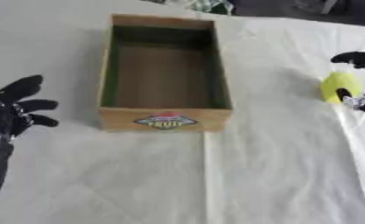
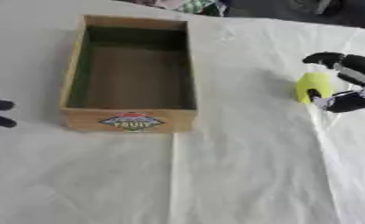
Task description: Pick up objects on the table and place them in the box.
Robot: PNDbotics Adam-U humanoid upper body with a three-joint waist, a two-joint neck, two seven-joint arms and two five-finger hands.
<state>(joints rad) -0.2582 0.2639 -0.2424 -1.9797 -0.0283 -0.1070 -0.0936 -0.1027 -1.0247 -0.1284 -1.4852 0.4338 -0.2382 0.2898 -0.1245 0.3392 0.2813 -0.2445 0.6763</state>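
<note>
A wooden box with a "FRUIT" label on its front wall stands on the white cloth, and nothing shows inside it. To its right my right hand is open beside a small yellow-green object, with fingers above and the thumb below it. The object rests on the cloth. My left hand rests open at the left edge, fingers spread, well apart from the box.
A white cloth covers the table, with a crease running forward from the box's front. Dark floor and some patterned fabric lie past the far edge.
</note>
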